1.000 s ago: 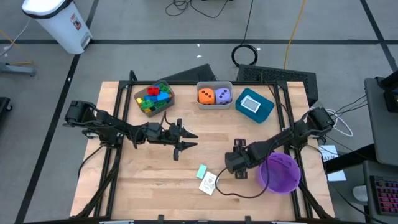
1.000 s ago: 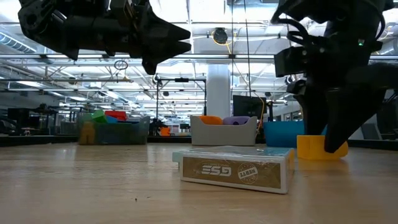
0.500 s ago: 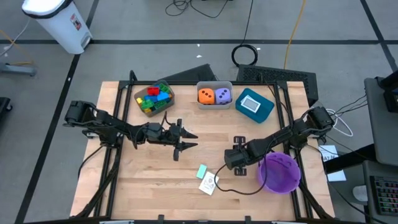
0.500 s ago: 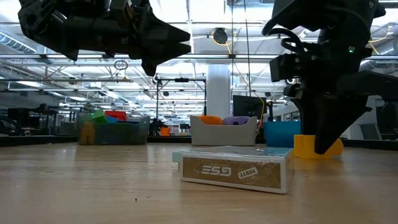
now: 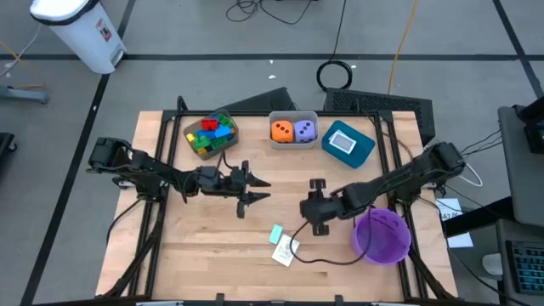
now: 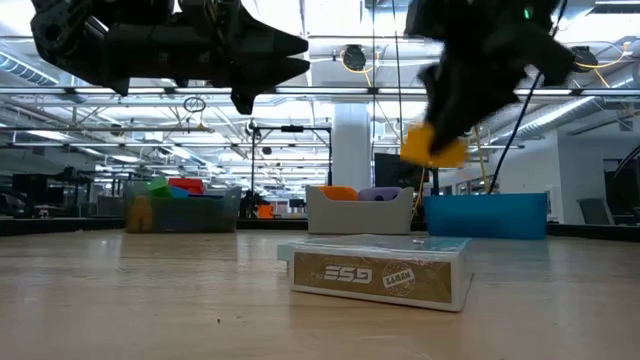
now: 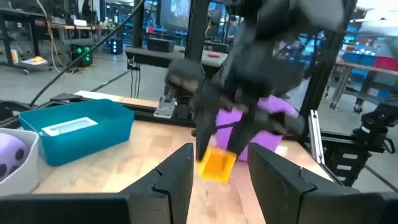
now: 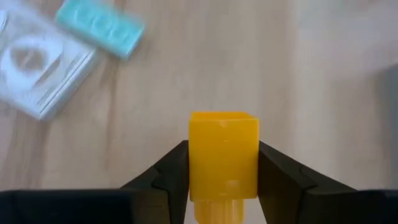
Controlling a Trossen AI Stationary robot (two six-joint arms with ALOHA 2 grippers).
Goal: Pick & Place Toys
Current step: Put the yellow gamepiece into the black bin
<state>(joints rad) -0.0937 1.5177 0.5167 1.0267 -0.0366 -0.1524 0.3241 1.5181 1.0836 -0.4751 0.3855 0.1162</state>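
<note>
Right wrist view: right gripper (image 8: 222, 177) clamps yellow block (image 8: 223, 155), held clear above the table (image 8: 298, 81). Step: carry phase; next likely handover to the left gripper. Left gripper (image 5: 255, 190) hovers mid-table, fingers parted, empty. The low and left wrist views show the block's height; the high view hides it.

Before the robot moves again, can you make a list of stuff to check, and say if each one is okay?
1. Yellow block pinched between the right gripper's fingers: ok.
2. Block lifted off the table: ok, low view shows it in the air.
3. Bin of blocks has room: cannot tell.
4. Left gripper away from the right one: ok, it hovers mid-table.
5. Card packs not underneath the block: ok.
</note>
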